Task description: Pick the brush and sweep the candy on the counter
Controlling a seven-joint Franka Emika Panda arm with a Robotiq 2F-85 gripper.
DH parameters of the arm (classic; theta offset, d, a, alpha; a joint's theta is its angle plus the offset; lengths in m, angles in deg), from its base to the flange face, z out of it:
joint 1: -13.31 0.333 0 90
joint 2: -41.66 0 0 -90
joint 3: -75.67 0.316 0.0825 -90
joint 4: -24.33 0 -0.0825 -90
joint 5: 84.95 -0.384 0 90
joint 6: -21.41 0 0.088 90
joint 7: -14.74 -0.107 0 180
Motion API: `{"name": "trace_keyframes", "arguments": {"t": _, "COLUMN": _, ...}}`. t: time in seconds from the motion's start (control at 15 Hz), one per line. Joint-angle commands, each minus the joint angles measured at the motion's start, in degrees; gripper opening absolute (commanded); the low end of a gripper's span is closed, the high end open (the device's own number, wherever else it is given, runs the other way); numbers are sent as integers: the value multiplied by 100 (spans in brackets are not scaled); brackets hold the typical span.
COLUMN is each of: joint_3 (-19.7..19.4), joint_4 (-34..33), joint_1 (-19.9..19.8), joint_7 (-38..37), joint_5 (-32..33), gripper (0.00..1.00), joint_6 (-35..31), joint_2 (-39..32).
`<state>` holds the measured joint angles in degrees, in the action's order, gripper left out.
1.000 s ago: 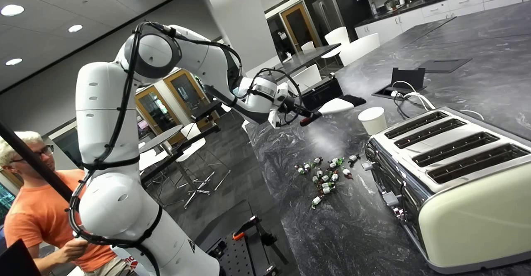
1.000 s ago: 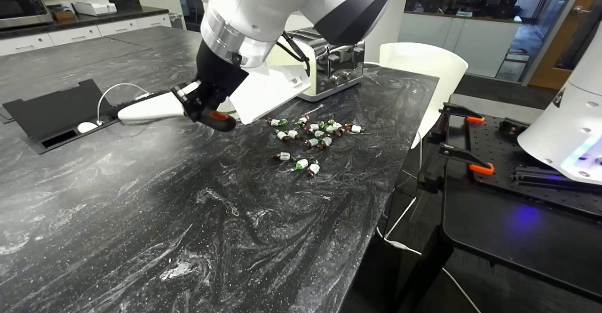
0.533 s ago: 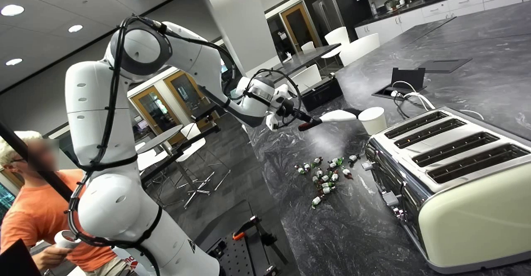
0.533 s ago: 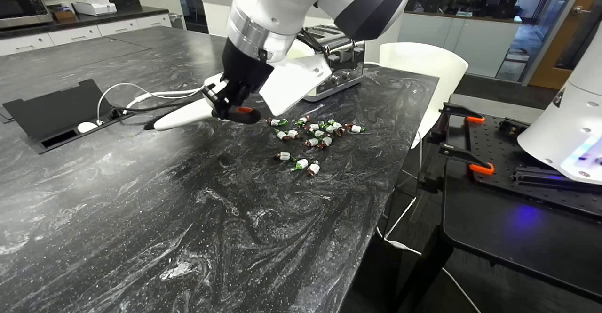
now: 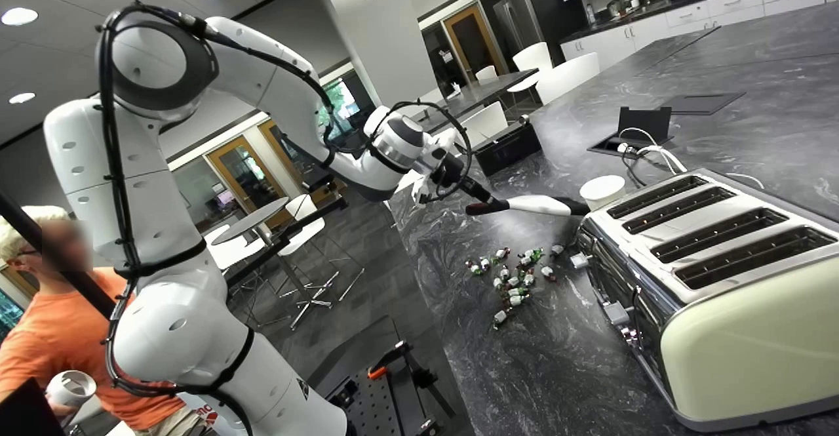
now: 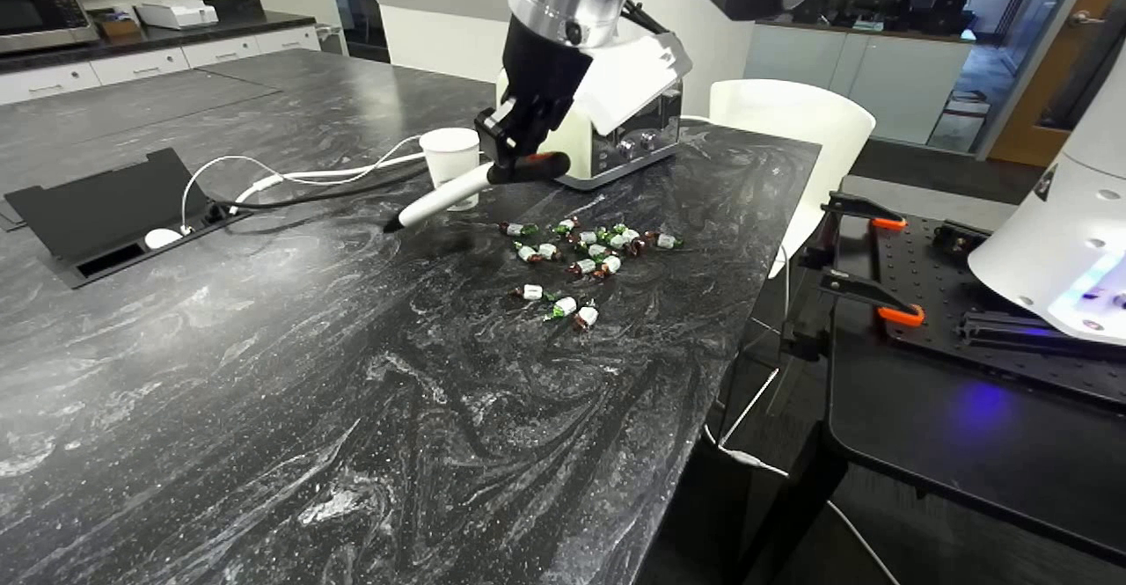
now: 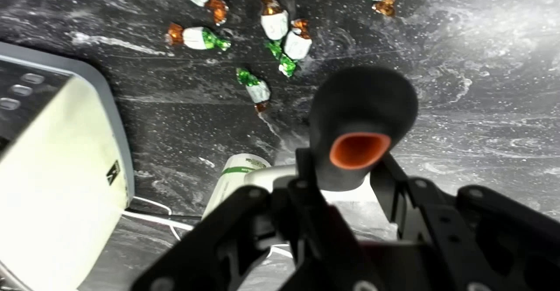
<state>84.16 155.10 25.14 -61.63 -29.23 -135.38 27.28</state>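
The brush, with its white body [image 6: 444, 198] and black, red-marked handle [image 6: 545, 167], hangs above the counter [image 6: 422, 409], white end sloping down to a dark tip. My gripper [image 6: 510, 158] is shut on it near the handle. In the wrist view the handle's rounded black end with an orange hole fills the space between the gripper's [image 7: 345, 164] fingers, and part of the white body shows behind. The candy [image 5: 514, 282] lies in a loose cluster below, white wrappers with green and brown ends; several pieces [image 7: 274, 25] show in the wrist view.
A white paper cup [image 6: 451, 149] stands right behind the brush; whether they touch I cannot tell. The cream toaster [image 5: 734, 292] is close by, on the candy's far side. An open cable box [image 6: 106, 207] with cords sits in the counter. A person [image 5: 72, 331] sits beyond the arm.
My gripper has carried the brush across toward the toaster and candy, and its white end now slopes downward. The cup has shifted slightly toward the toaster. The candy has not moved.
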Motion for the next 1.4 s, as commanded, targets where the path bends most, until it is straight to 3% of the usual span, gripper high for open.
{"name": "trace_keyframes", "arguments": {"t": 0.0, "joint_3": 105, "joint_4": 621, "joint_1": -229, "joint_7": 706, "joint_5": -702, "gripper": 12, "joint_6": 259, "joint_2": 813}}
{"name": "trace_keyframes", "arguments": {"t": 0.93, "joint_3": 26, "joint_4": 1027, "joint_1": -296, "joint_7": 1489, "joint_5": -1806, "gripper": 12, "joint_6": 282, "joint_2": 867}}
{"name": "trace_keyframes", "arguments": {"t": 1.33, "joint_3": 2, "joint_4": 1816, "joint_1": -185, "joint_7": 2510, "joint_5": -3062, "gripper": 12, "joint_6": 234, "joint_2": 1623}}
